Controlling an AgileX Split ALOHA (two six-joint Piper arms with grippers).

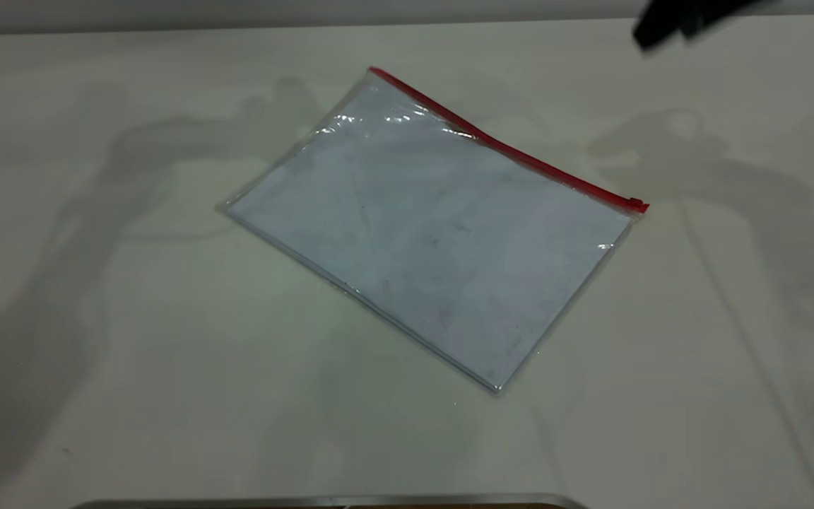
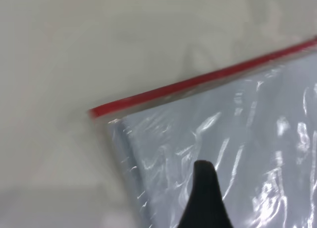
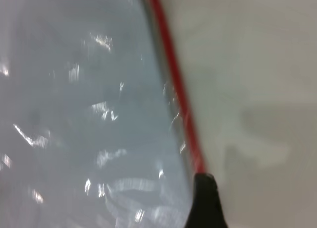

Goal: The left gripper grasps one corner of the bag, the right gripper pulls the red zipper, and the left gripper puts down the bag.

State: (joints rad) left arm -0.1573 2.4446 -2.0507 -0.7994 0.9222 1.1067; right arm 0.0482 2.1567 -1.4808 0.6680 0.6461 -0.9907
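**Ana:** Left claw [image 2: 204, 198] first: where is it, and is it holding anything?

**Ben:** Only one dark finger tip of it shows, in its own wrist view, poised over the clear plastic of the bag [image 1: 428, 230] near the corner [image 2: 115, 120] where the red zipper [image 1: 506, 147] ends. Whether it is spread or closed I cannot tell, but it does not touch the plastic. It does not appear in the exterior view.

**Ana:** And the right claw [image 3: 207, 200]?

**Ben:** Same story. A single black tip shows in the right wrist view, just beside the red strip, near one end of it. How wide it stands I cannot tell. In the exterior view a blurred black part of the right arm [image 1: 682, 20] sits at the top right edge, well apart from the bag.

**Ana:** Where does the bag lie?

**Ben:** Flat on the pale counter [image 1: 131, 353], about the middle, turned at an angle. White paper shows through the plastic. The zipper runs along the far long edge, and its small red slider [image 1: 636, 205] sits at the right end.
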